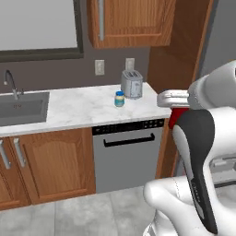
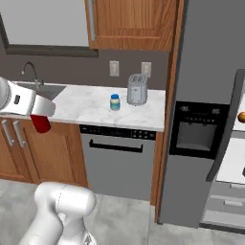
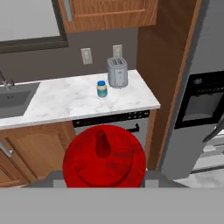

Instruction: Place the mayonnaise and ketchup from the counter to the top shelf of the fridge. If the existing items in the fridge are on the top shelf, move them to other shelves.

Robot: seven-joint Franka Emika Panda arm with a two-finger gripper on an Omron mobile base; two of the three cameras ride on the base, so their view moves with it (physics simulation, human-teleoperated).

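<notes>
My gripper (image 3: 104, 174) is shut on the ketchup (image 3: 104, 156), a red squeeze bottle seen nozzle-first in the hand view. The ketchup (image 1: 177, 118) hangs below the hand, off the counter's right end, and in the right base view the ketchup (image 2: 42, 124) is in front of the wooden cabinets. The mayonnaise (image 1: 119, 98) stands upright on the marble counter (image 1: 78, 109) beside the toaster; the same mayonnaise (image 2: 115, 102) (image 3: 102, 89) shows from the other views. The grey fridge (image 2: 206, 86) stands right of the counter, door ajar. A round orange fruit (image 2: 241, 117) lies on a white shelf at the frame's edge.
A silver toaster (image 1: 132, 84) stands at the counter's back right. The sink (image 1: 20, 108) with its faucet is at the left. A dishwasher (image 2: 119, 162) sits under the counter. The fridge's dark door handle (image 2: 225, 139) juts forward beside the opening. Wall cabinets hang above.
</notes>
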